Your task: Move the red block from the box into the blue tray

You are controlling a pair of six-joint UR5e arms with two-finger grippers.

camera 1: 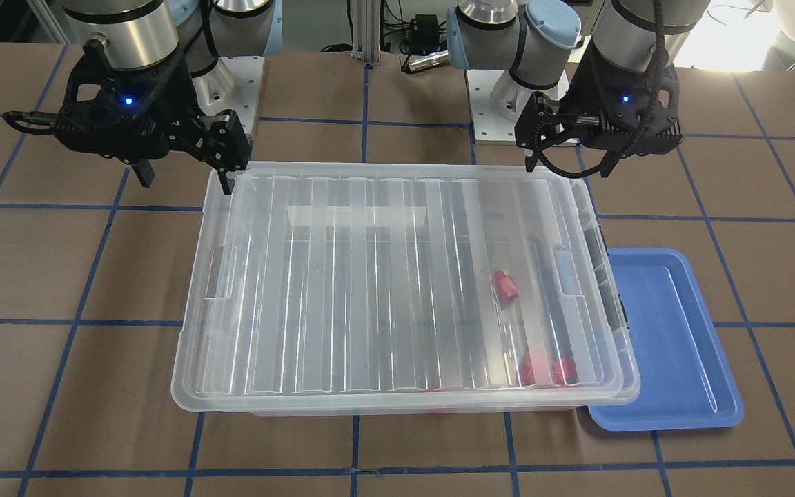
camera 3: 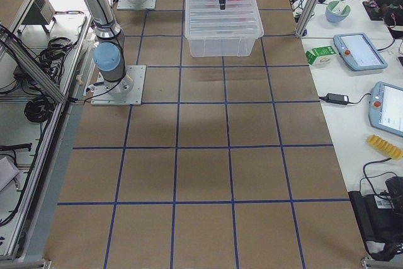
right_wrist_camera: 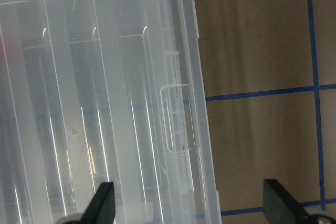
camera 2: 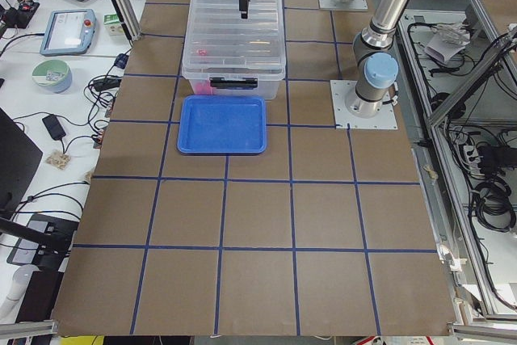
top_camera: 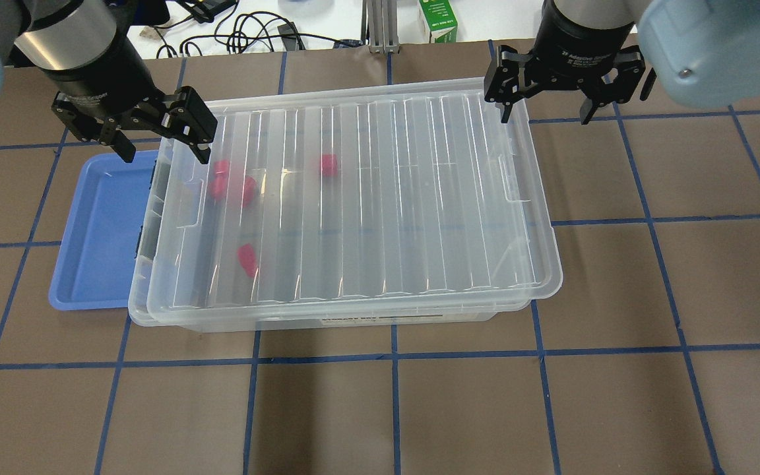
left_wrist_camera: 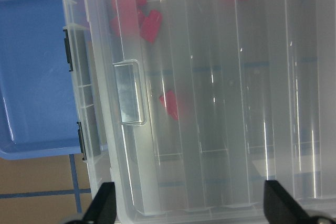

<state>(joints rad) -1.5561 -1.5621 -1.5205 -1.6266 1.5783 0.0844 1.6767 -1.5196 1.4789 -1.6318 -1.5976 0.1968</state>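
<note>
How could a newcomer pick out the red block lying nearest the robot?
Find the big clear box, then its end beside the blue tray. The red block lies alone there, closer to the robot than the huddled red blocks.

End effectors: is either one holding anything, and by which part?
Nothing is held. The left end effector and the right end effector both hang open and empty above opposite ends of the lidded box.

The ribbed lid [top_camera: 386, 198] covers the whole box [top_camera: 353, 321], barring entry from above beneath the spread jaws of the left gripper [top_camera: 162, 142] and beneath the inner finger of the right gripper [top_camera: 545, 112]. Just outside the left jaws the blue tray [top_camera: 99, 224] lies uncovered. Under the right gripper's outer finger is bare table [top_camera: 650, 277].
</note>
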